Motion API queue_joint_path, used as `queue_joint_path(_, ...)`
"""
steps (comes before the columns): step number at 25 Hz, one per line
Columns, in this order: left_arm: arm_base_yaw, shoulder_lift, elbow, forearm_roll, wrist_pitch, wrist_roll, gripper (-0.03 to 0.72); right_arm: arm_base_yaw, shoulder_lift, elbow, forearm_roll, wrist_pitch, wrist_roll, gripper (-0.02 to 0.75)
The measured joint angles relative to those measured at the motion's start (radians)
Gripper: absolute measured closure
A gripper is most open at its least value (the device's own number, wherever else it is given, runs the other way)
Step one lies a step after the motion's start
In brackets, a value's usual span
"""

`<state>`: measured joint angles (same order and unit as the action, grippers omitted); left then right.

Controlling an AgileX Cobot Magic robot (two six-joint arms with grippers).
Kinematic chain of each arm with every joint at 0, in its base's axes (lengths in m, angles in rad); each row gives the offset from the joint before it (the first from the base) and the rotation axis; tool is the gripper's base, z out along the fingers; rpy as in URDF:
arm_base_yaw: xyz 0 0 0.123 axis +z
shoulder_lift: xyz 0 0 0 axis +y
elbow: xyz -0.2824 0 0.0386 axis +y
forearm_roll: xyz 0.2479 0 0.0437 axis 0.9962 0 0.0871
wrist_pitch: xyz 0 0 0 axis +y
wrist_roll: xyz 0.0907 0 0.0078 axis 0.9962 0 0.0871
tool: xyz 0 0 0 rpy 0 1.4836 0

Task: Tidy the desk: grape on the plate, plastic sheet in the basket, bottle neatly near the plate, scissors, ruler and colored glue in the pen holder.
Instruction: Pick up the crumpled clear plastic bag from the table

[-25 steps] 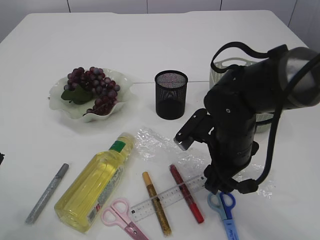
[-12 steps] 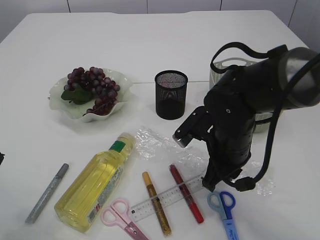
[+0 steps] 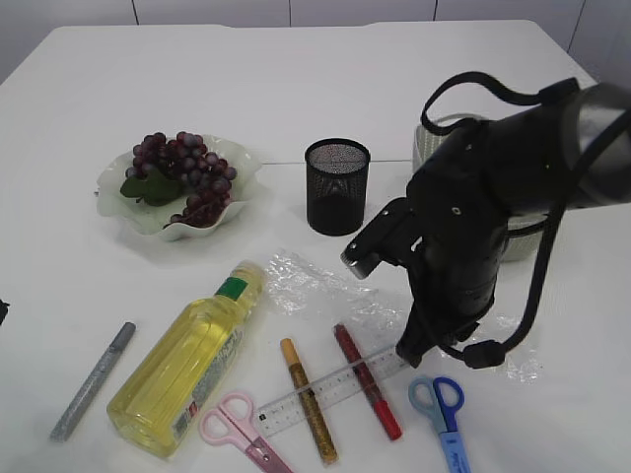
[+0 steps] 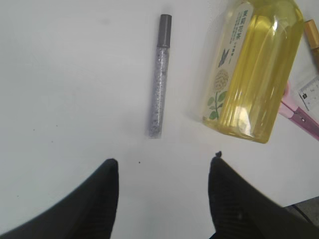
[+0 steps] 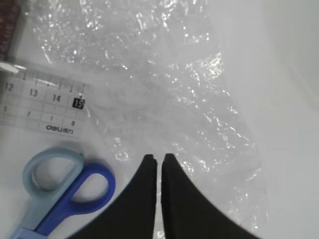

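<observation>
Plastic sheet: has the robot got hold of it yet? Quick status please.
Right gripper pinched shut on the plastic sheet, sheet not yet lifted. Left gripper open, empty, over bare desk. Ruler overlaps the sheet's edge; blue scissors close by.

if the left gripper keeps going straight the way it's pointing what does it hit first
Probably the bare desk. The left gripper points down at empty white surface, open, with the silver glue pen just ahead and the bottle off to the right. Depth is unclear.

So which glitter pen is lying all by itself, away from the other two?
The silver glitter pen, left of the bottle. The gold pen and red pen lie right of the bottle, crossing the clear ruler.
</observation>
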<state>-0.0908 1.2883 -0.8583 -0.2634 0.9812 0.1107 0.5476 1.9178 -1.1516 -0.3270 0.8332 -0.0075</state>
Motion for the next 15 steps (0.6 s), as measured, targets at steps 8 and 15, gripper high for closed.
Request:
queue_joint_path(8, 0.0, 0.0, 0.0, 0.0, -0.001, 0.0, 0.265, 0.0, -0.04, 0.0, 0.058, 0.046, -0.006, 0.19)
queue_joint_path(15, 0.0, 0.0, 0.0, 0.0, -0.003, 0.0, 0.265, 0.002, 0.011, 0.0, 0.07, 0.044, -0.038, 0.211)
